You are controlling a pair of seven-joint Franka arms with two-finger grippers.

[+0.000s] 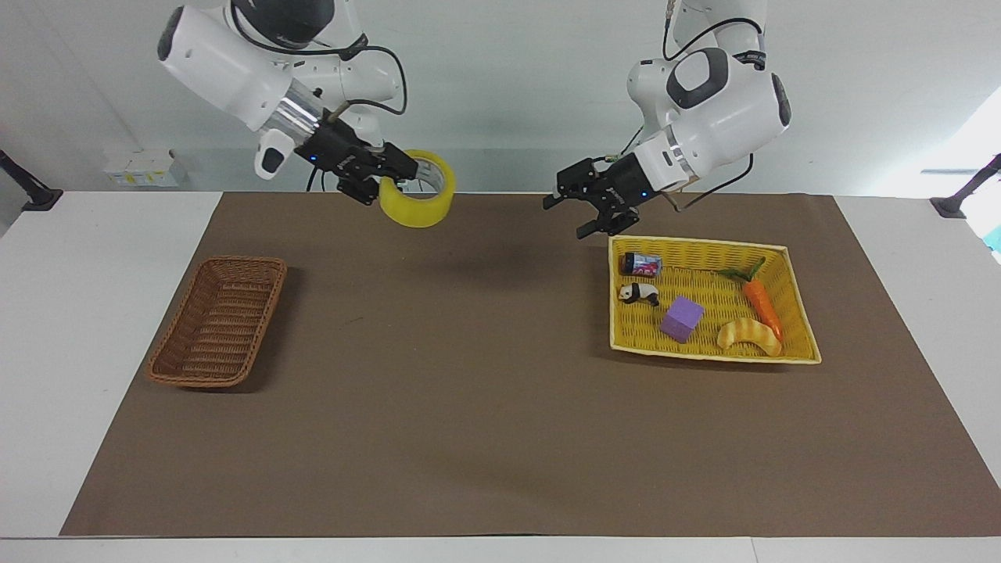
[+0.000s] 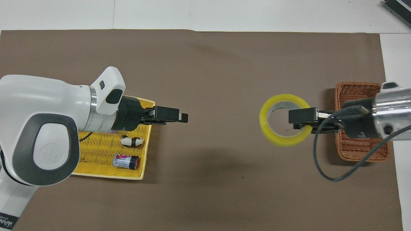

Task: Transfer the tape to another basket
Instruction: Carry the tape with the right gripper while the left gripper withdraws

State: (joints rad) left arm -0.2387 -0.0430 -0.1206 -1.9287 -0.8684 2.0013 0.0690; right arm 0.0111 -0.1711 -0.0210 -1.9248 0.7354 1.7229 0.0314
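The tape point(image 1: 414, 209), a wide yellow roll with a whitish core, hangs in the air over the brown mat. My right gripper point(image 1: 399, 178) is shut on its rim, one finger inside the core. In the overhead view the tape point(image 2: 266, 122) and right gripper point(image 2: 297, 117) are over the mat just beside the basket point(image 2: 359, 91). The basket point(image 1: 219, 320) is brown wicker and has nothing in it; it stands toward the right arm's end of the table. My left gripper point(image 1: 565, 217) is open and holds nothing, in the air by the yellow tray's corner; it also shows in the overhead view point(image 2: 183, 117).
A flat yellow woven tray point(image 1: 790, 305) toward the left arm's end holds a purple cube point(image 1: 682, 318), a carrot point(image 1: 762, 306), a yellow crescent point(image 1: 749, 336), a panda toy point(image 1: 639, 293) and a small can point(image 1: 643, 264). A brown mat point(image 1: 469, 391) covers the table.
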